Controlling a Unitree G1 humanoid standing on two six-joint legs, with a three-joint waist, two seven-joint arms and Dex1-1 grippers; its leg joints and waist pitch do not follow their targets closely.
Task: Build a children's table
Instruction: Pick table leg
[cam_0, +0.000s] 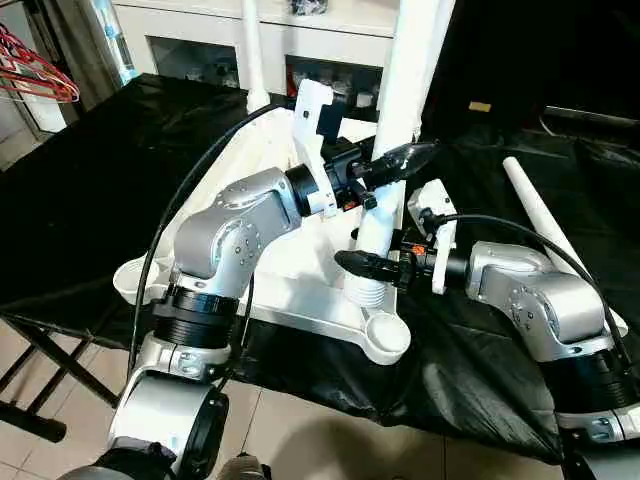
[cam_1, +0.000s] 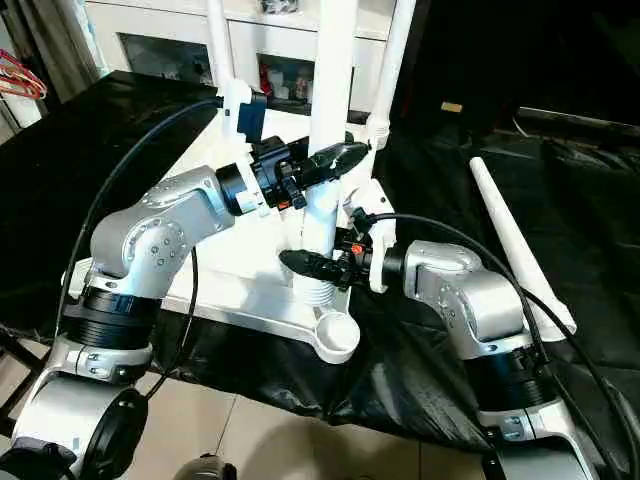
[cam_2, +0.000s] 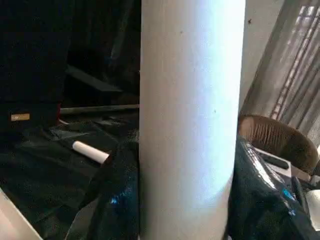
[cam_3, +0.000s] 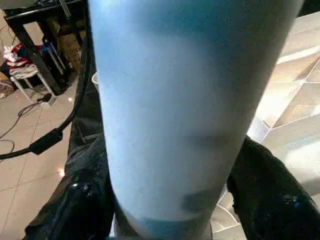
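The white table top (cam_0: 290, 275) lies underside up on the black-covered work table. Two white legs (cam_1: 215, 50) (cam_1: 393, 60) stand upright in its far corner sockets. I hold a third leg (cam_0: 405, 90) upright with the left gripper. The left gripper (cam_0: 400, 160) is shut on it higher up, and the right gripper (cam_0: 362, 265) is open around it low down. The leg's ribbed end (cam_0: 366, 292) sits in the near right corner socket (cam_0: 388, 335). Both wrist views have this leg (cam_2: 190, 120) (cam_3: 185, 110) between black fingers (cam_2: 117, 200). A fourth leg (cam_0: 550, 225) lies loose at the right.
The near edge of the black work table (cam_0: 470, 390) runs just past the table top, with tiled floor below. Red hangers (cam_0: 35, 75) hang at the far left. A white cabinet (cam_0: 200, 40) stands behind. A black folding frame (cam_0: 40, 370) stands under the table's left side.
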